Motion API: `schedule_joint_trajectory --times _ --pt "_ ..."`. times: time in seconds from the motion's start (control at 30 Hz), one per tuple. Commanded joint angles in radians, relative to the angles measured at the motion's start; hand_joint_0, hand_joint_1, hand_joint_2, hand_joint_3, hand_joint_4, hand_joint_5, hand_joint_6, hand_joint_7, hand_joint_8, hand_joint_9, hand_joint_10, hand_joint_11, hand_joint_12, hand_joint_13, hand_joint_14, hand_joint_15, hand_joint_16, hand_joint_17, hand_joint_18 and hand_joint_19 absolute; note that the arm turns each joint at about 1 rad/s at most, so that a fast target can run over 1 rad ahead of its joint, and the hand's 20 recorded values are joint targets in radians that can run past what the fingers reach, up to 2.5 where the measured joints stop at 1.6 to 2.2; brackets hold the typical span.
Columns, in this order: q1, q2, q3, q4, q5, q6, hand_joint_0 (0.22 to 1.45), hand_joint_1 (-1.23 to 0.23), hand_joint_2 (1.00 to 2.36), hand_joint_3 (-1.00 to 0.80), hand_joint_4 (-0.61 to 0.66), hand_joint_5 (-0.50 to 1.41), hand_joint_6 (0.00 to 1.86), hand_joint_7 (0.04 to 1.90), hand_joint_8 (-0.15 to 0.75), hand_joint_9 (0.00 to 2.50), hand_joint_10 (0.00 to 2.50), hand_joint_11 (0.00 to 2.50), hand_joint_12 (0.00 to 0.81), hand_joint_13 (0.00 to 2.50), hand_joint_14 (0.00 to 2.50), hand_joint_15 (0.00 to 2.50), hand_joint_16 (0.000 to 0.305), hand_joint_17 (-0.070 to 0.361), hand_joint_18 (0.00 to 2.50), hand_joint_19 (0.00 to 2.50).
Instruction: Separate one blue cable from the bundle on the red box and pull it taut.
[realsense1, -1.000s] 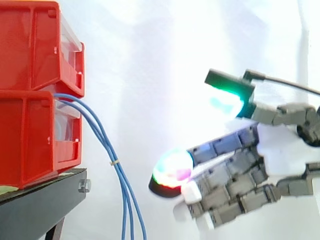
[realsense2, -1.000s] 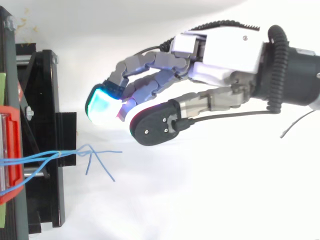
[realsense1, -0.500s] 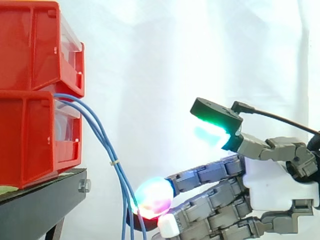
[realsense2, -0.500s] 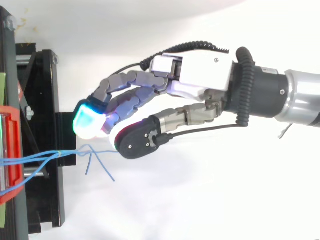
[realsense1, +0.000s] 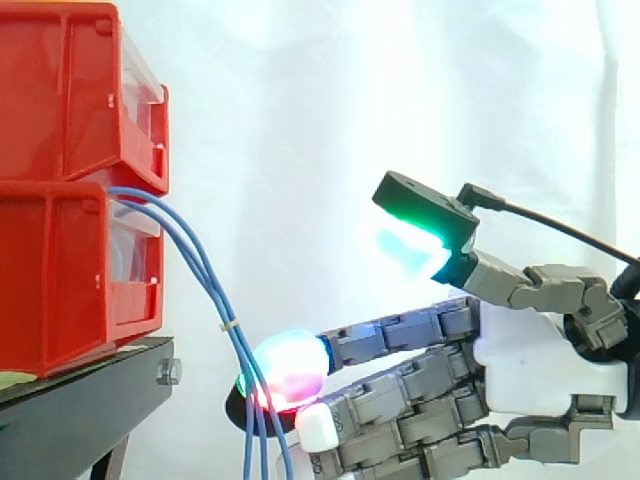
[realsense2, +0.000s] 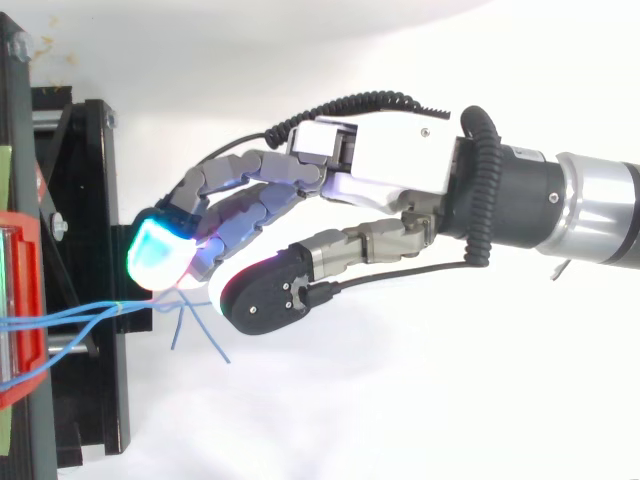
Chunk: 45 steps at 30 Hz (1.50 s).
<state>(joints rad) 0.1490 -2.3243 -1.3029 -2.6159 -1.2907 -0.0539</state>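
Note:
A bundle of thin blue cables (realsense1: 203, 272) comes out between two stacked red bins and hangs down past the stand, held together by a small pale tie (realsense1: 229, 325). In the top view the cables (realsense2: 80, 315) run right from the red bin (realsense2: 22, 365) and their loose ends splay apart (realsense2: 205, 325). My hand (realsense1: 525, 365) reaches in from the right, open, with fingers stretched toward the cables. A glowing fingertip (realsense1: 285, 368) sits right at the hanging strands below the tie. The thumb (realsense1: 415, 215), with a green pad, is held well above. From above, the thumb (realsense2: 262, 296) lies just right of the splayed ends.
The lower red bin (realsense1: 60, 275) and upper red bin (realsense1: 60, 90) stand on a black stand (realsense1: 85, 405) at the left. In the top view the stand (realsense2: 88, 210) has a short black bracket toward the hand. A white curtain is behind.
My hand has moved left and slightly down, from well clear of the cables to having its fingertips at the hanging strands. The cables hang as before.

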Motion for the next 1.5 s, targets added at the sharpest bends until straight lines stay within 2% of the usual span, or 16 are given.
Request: schedule_joint_trajectory --times 0.0,0.2,0.3,0.43,0.77,0.9,1.03,1.07,1.17,1.3,1.47 --pt "0.003 -0.001 -0.001 0.008 0.001 -0.004 0.55 -0.54 1.00 -0.49 0.22 -0.15 0.50 0.84 0.235 0.85 0.01 0.20 0.306 0.55 0.01 0.14 0.045 0.101 0.41 0.29" --pt "0.003 -0.001 0.001 0.013 0.013 -0.021 0.56 -0.55 1.00 -0.49 0.22 -0.15 0.50 0.84 0.236 0.86 0.01 0.21 0.308 0.56 0.01 0.15 0.044 0.100 0.41 0.30" --pt "0.003 -0.017 0.001 0.016 0.019 -0.020 0.56 -0.55 1.00 -0.49 0.22 -0.15 0.50 0.84 0.235 0.86 0.01 0.22 0.309 0.56 0.01 0.16 0.044 0.100 0.42 0.30" --pt "0.000 -0.060 0.027 0.053 0.014 -0.011 0.56 -0.55 1.00 -0.49 0.22 -0.15 0.50 0.84 0.235 0.86 0.01 0.22 0.308 0.57 0.01 0.16 0.044 0.100 0.41 0.31" --pt "-0.006 -0.063 0.027 0.097 0.011 -0.021 0.56 -0.55 1.00 -0.48 0.23 -0.14 0.50 0.85 0.234 0.87 0.01 0.22 0.307 0.58 0.01 0.17 0.044 0.099 0.43 0.31" --pt "-0.002 -0.069 0.025 0.103 0.014 -0.050 0.56 -0.55 1.00 -0.48 0.22 -0.14 0.50 0.85 0.234 0.87 0.01 0.23 0.307 0.59 0.01 0.18 0.044 0.099 0.43 0.32" --pt "0.000 -0.083 0.030 0.117 0.011 -0.054 0.56 -0.55 1.00 -0.48 0.23 -0.14 0.50 0.86 0.231 0.87 0.01 0.23 0.307 0.59 0.01 0.18 0.044 0.099 0.44 0.32" --pt "0.001 -0.098 0.036 0.137 0.013 -0.052 0.56 -0.55 1.00 -0.48 0.23 -0.14 0.50 0.86 0.234 0.88 0.01 0.24 0.306 0.59 0.01 0.18 0.044 0.099 0.44 0.32" --pt "0.001 -0.098 0.044 0.151 0.013 -0.054 0.56 -0.55 1.00 -0.48 0.23 -0.13 0.50 0.86 0.233 0.88 0.01 0.24 0.306 0.59 0.01 0.18 0.044 0.099 0.45 0.32" --pt "0.004 -0.098 0.065 0.135 0.011 -0.054 0.57 -0.55 1.00 -0.48 0.24 -0.13 0.50 0.87 0.235 0.89 0.01 0.23 0.305 0.60 0.01 0.19 0.044 0.099 0.45 0.33" --pt "0.012 -0.098 0.065 0.135 0.018 -0.064 0.57 -0.55 1.00 -0.48 0.24 -0.13 0.50 0.87 0.235 0.89 0.01 0.24 0.305 0.60 0.01 0.20 0.044 0.098 0.45 0.34"
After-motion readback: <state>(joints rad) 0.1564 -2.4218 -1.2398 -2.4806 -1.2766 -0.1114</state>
